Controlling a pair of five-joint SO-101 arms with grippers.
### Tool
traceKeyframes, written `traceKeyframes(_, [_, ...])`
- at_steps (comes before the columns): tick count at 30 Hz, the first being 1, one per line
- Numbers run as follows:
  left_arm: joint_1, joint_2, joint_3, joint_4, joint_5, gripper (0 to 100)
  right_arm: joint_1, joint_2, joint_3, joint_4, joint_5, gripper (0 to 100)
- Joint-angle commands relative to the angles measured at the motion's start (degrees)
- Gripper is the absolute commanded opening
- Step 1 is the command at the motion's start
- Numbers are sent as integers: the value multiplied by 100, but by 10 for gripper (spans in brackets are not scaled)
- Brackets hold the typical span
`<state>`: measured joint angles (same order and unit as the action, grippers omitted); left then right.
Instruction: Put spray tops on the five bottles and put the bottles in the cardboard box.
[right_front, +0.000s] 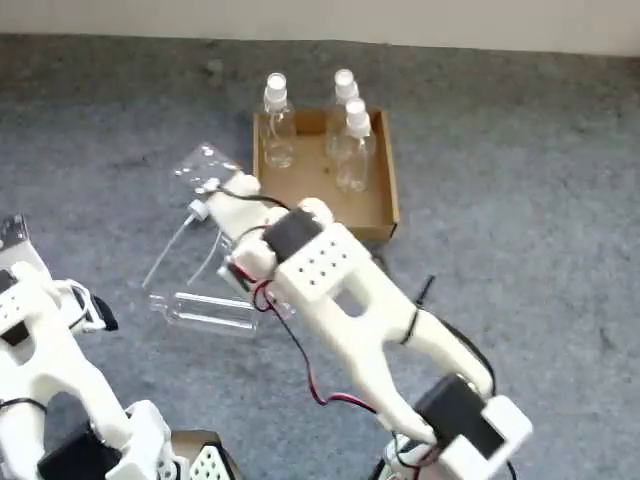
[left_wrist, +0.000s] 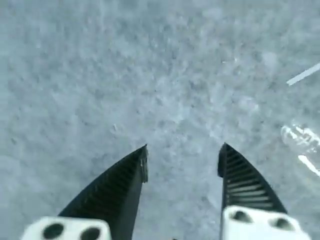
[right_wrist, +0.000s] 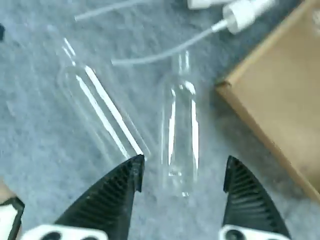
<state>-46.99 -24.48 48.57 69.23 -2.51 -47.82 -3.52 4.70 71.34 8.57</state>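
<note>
Bottles: three capped bottles (right_front: 355, 150) stood in cardboard box (right_front: 385, 215). Two bare bottles lay on carpet (left_wrist: 150, 75) just beside box, loose spray tops (right_wrist: 245, 11) near their necks. Right gripper (right_wrist: 183, 162) hung over bare bottle (right_wrist: 180, 135) nearer box, fingers apart, straddling its base end. Left gripper (left_wrist: 183, 149) fingers apart over bare carpet. Step, by judgement: picking up fourth bottle. Next called for: lower, clamp bottle body, fit top.

3 bottles w/ spray tops (right_front: 355, 150) stand in the cardboard box (right_front: 310, 190), twd its far side. On the carpet (right_front: 520, 150), just beside the box's near-left corner, lie 2 topless bottles (right_wrist: 180, 135), close together. Loose spray tops (right_wrist: 242, 11) lie near their necks.
</note>
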Motion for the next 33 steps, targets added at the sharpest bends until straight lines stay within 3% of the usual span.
traceKeyframes(1, [295,-31,382,-299,132,207,-101,207,-444,-444,-44,212])
traceKeyframes(7, [365,-31,813,-897,-18,204,-84,778,-330,-1279,-44,212])
traceKeyframes(29, [382,-31,813,-932,-18,204,31,2070,-330,-1279,-18,209])
traceKeyframes(33, [391,-31,813,-949,-18,204,22,2158,-321,-1262,-44,107])
